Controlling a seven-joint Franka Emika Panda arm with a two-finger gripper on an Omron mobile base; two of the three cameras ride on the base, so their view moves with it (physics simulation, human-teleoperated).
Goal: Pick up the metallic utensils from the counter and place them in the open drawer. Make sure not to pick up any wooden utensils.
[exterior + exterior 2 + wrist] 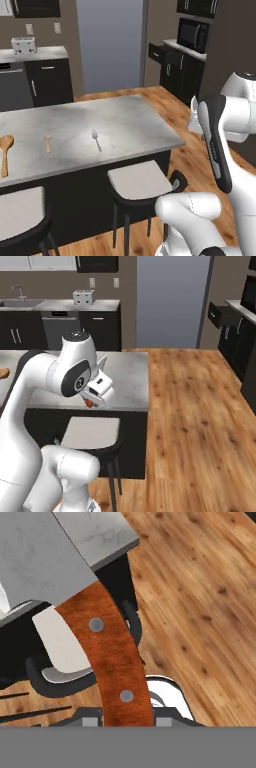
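Note:
My gripper (127, 721) is shut on the small knife; its orange-red handle (107, 657) with two rivets runs up between the fingertips to the broad silver blade (40, 557). From the right base, the gripper (92, 400) hangs off the front right corner of the marble counter (127, 381), a bit of orange handle (89, 403) showing under it. A thin silvery utensil (96, 140) lies on the counter (125, 120), with the small wooden spoon (47, 143) and large wooden spoon (5, 152) to its left. The open drawer (156, 52) (220, 315) juts from the black cabinets far right.
Two padded stools (140, 180) (20, 210) stand along the island's near side, one directly below the hand (60, 642). Wood floor (200, 421) stretches open to the right toward the drawer. A toaster (23, 45) sits on the back counter.

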